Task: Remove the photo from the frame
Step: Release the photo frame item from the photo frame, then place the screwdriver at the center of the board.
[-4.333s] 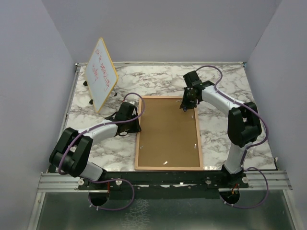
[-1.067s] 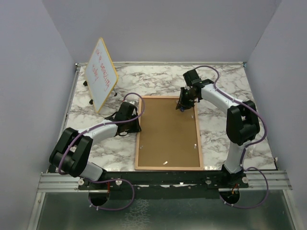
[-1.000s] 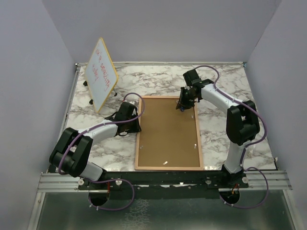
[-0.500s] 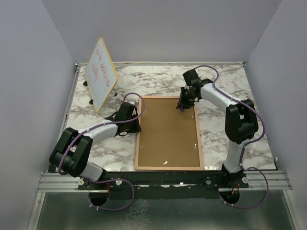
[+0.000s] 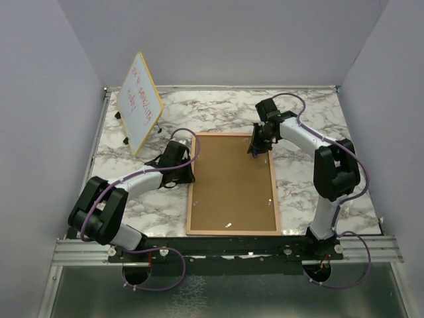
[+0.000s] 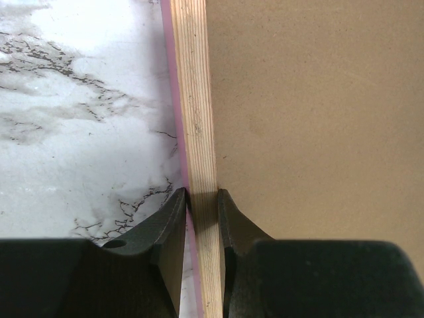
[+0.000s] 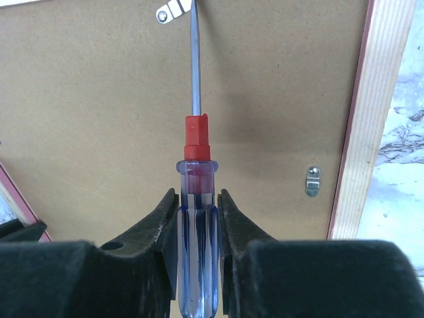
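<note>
Lilac walls (image 5: pixel 225 40) are enclosing a marble table (image 5: pixel 311 112) bearing the frame (image 5: pixel 232 192), back up. The left gripper (image 6: pixel 202 199) is pinching its rim; the right gripper (image 7: pixel 197 199) is clasping a screwdriver (image 7: pixel 197 169).

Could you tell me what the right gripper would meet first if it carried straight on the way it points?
The screwdriver in the right gripper leads: its tip sits by the metal clip on the frame's back, so probably that clip; depth is unclear.

matt fibreboard frame (image 5: pixel 232 192) back; clear plastic screwdriver (image 7: pixel 196 189) handle.
</note>
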Robot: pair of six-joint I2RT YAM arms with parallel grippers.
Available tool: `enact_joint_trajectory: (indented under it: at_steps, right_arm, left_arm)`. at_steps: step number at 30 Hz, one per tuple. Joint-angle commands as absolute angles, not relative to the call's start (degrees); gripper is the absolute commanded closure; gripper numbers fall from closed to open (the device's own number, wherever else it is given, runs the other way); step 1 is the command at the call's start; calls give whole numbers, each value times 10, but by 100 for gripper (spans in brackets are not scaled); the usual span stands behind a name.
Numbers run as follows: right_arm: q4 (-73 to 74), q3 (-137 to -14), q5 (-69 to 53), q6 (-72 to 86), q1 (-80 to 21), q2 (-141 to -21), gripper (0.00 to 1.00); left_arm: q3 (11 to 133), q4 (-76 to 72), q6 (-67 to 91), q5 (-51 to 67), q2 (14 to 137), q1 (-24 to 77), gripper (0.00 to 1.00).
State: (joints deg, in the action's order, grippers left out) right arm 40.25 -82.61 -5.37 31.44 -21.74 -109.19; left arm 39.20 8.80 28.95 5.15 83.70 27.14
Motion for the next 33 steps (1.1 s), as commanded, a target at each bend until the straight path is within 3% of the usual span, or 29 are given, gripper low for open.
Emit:
enact_joint_trajectory:
  at_steps: [1, 8, 22, 33]
  right_arm:
    - [414, -812, -50, 311, -214, -1064, 99]
    - [405, -797, -64, 315, -215, -1022, 99]
    - [381, -699, -34, 329, -215, -873, 99]
    - [363, -618, -35, 343, -215, -782, 99]
  left_arm:
    - [385, 118, 279, 36, 840, 271, 83]
    - [380, 118, 282, 30, 828, 272, 80]
    - [400, 164, 276, -13, 773, 272, 36]
    - [420, 230, 241, 0, 691, 272, 26]
